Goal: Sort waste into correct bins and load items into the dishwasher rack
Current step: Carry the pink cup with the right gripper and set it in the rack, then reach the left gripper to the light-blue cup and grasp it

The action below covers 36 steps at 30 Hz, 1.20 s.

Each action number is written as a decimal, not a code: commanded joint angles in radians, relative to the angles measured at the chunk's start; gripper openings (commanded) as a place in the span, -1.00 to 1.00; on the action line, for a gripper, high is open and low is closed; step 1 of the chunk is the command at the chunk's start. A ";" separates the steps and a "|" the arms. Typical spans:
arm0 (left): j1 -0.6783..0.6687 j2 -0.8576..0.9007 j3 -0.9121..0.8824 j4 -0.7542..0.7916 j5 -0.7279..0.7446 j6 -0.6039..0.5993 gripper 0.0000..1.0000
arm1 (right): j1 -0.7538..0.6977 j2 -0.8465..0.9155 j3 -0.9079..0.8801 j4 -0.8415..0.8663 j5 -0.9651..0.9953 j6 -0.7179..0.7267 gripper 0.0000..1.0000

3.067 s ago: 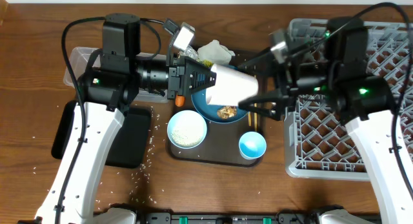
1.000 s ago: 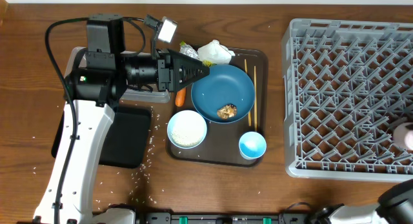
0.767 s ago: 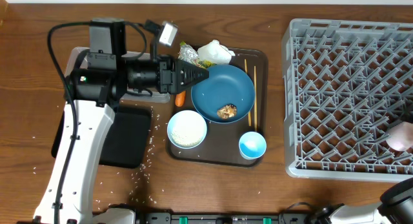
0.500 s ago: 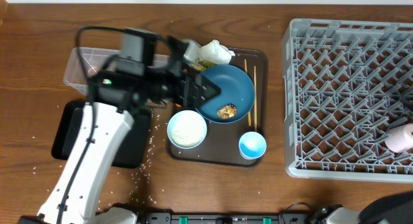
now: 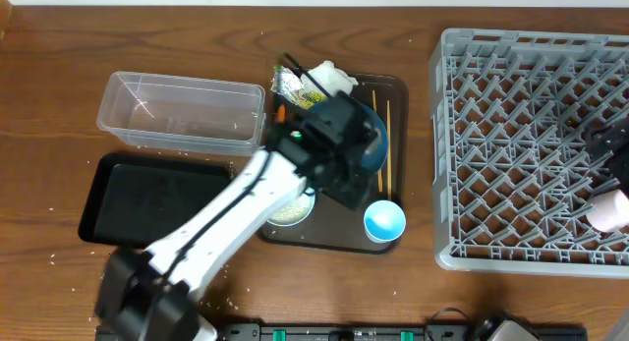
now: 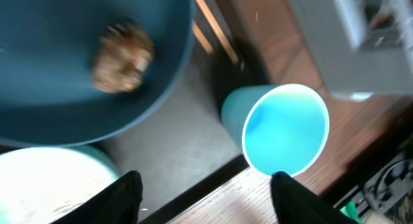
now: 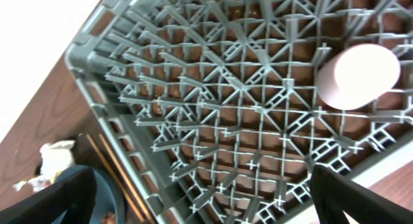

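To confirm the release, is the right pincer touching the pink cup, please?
Apart. In the right wrist view the right pincer is open, with rack lattice between it and the pink cup.

Overhead, the left arm (image 5: 246, 203) covered most of the dark-blue dish (image 5: 379, 144) and the white bowl (image 5: 287, 213), and the left gripper (image 6: 206, 182) showed as a dark blur. That gripper's own camera caught only its fingertips (image 6: 126, 192) at the bottom edge. The brown food lump (image 6: 121, 50) was smeared by blur there. The pink cup (image 5: 609, 209) and the right arm (image 5: 611, 142) were cut by the overhead view's right edge. The right gripper (image 7: 213, 188) showed only as dark cropped fingers (image 7: 68, 195) in the lower corners
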 commanded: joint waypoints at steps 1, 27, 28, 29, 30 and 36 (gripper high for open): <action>-0.042 0.064 -0.006 -0.001 0.026 -0.019 0.22 | 0.014 0.004 0.009 0.001 0.051 0.028 0.98; -0.098 0.211 -0.004 0.071 0.018 -0.018 -0.75 | 0.014 0.008 0.009 0.005 0.054 0.016 0.99; -0.098 0.211 -0.004 0.071 0.016 -0.018 -0.77 | 0.014 0.008 0.009 0.005 0.054 0.013 0.99; -0.098 0.211 -0.004 0.071 0.011 -0.018 -0.77 | 0.014 0.008 0.009 0.005 0.054 0.013 0.98; -0.098 0.211 -0.005 0.074 0.010 -0.018 -0.78 | 0.014 0.008 0.009 0.005 0.054 0.013 0.98; -0.098 0.212 -0.037 0.105 -0.012 -0.018 -0.76 | 0.014 0.008 0.009 0.003 0.054 0.013 0.98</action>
